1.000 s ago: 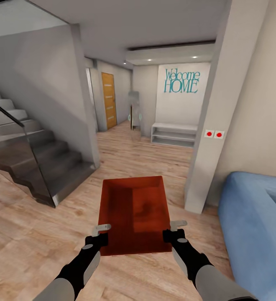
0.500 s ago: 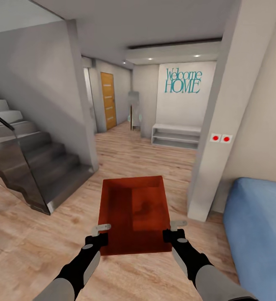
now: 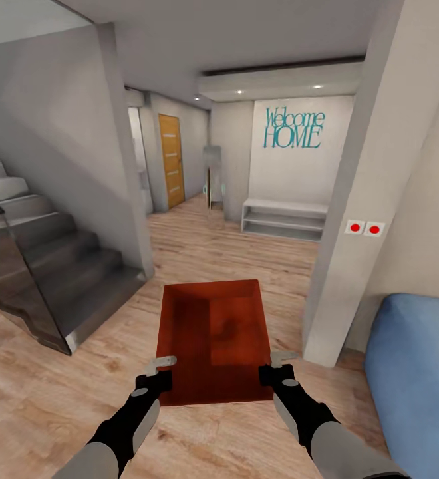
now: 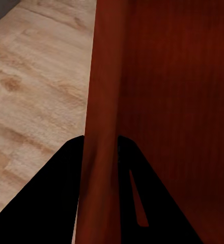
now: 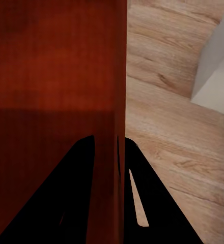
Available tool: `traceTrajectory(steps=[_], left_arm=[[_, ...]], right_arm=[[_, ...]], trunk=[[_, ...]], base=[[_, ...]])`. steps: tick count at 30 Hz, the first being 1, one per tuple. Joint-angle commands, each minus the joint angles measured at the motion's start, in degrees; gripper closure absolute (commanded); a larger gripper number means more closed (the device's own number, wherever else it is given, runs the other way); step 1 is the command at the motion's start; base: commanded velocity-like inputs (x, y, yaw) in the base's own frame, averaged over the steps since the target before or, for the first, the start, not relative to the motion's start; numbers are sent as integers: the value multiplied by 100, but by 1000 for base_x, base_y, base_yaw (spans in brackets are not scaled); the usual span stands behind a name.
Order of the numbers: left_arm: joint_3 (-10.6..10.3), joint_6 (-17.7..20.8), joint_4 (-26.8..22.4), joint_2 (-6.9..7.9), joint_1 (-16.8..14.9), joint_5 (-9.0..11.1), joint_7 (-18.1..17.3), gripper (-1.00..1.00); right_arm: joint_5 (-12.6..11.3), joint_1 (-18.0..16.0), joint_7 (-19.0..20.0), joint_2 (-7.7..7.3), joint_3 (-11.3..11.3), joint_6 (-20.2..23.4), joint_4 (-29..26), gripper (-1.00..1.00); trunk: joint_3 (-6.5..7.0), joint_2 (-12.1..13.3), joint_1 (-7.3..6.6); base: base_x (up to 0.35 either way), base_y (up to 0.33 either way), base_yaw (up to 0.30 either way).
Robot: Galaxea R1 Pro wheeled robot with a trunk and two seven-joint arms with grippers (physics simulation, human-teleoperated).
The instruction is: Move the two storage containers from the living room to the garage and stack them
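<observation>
Orange-red and open-topped, the bin (image 3: 213, 339) is being carried level in front of the robot, above the light wood floor (image 3: 40, 399), with its long sides running away from the body. Each hand is clamping one side wall near the closest corner: the left fingers (image 4: 99, 193) are straddling the left wall, one inside and one outside, and the right fingers (image 5: 109, 188) are doing the same on the right wall. Gripping both sides this way is probably keeping the bin from tipping while the base is rolling. To the right, a blue sofa (image 3: 416, 379) is sitting beside a white pillar (image 3: 349, 219); to the left are grey stairs (image 3: 40, 266). Far ahead, a hallway with an orange door (image 3: 171, 159) is opening, likely the way toward the garage.
</observation>
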Motion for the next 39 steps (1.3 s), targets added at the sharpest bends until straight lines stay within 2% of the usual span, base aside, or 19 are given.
traceTrajectory(steps=[1, 39], left_arm=[[57, 25, -482, 1, -7, 150, 217, 100], [57, 16, -508, 1, -7, 150, 217, 100]], right_arm=[[-59, 1, 16, 120, 35, 27, 5, 100], [-59, 1, 1, 120, 43, 29, 5, 100]], trunk=[[-14, -13, 7], [-14, -13, 7]], base=[[323, 0, 0], [323, 0, 0]])
